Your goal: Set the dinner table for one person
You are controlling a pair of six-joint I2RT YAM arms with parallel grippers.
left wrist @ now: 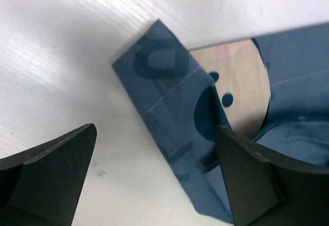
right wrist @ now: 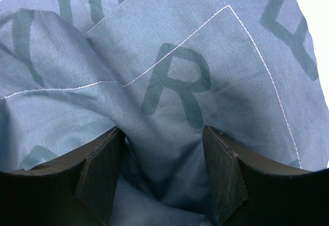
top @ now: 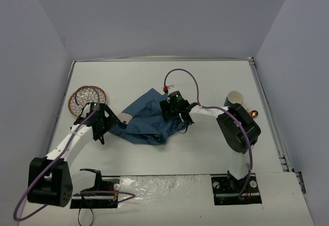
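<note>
On the white dinner table (top: 205, 149) a dark blue letter-printed placemat (top: 149, 118) lies crumpled and partly folded over itself. My left gripper (top: 104, 128) hangs open at its left corner; in the left wrist view the gripper (left wrist: 155, 133) straddles the folded corner (left wrist: 169, 97), one finger over bare table (left wrist: 61, 56), the other over cloth. A beige round disc with dark dots (left wrist: 241, 82) shows partly from under the cloth. My right gripper (top: 172, 114) is low on the placemat's upper right part. In the right wrist view this gripper (right wrist: 163, 133) is open, a raised fold of cloth (right wrist: 164, 164) between its fingers.
A round patterned plate lies at the left, just behind the left gripper. A dark green cup (top: 235, 98) stands at the right, with a small copper-coloured object (top: 253, 114) beside it near the right arm. Grey walls close in the table on three sides.
</note>
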